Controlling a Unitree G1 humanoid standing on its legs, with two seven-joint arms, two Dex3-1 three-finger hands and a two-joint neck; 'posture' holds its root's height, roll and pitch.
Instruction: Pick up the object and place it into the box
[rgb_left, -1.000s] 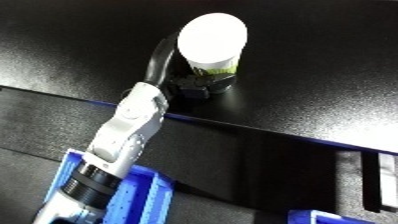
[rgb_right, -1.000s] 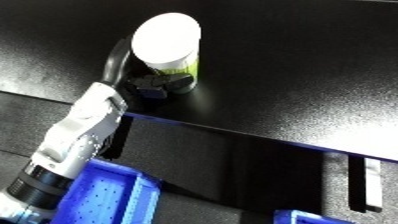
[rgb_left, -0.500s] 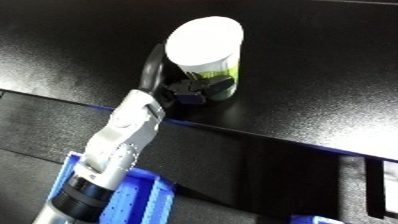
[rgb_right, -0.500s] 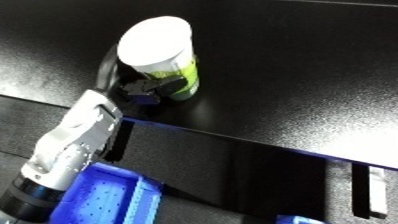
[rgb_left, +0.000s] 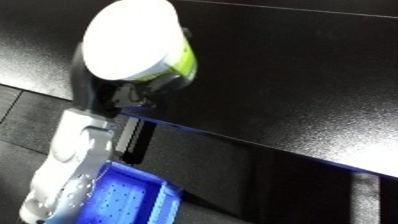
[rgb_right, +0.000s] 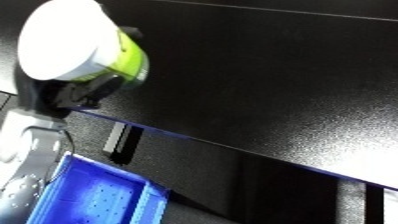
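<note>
The left robot hand (rgb_left: 102, 92) is curled round the cup (rgb_left: 138, 42), near the desk (rgb_left: 293, 85) edge above the bin (rgb_right: 93, 197). It looks light, stiff, smooth-sided; gripping its lower body suits.

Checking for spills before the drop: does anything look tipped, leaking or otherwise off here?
Nothing looks spilled or damaged. The white-lidded green container is tilted, but only because the left robot hand holds it, its fingers curled round the base. The black table shows no mess, and the blue bin sits below its edge.
</note>
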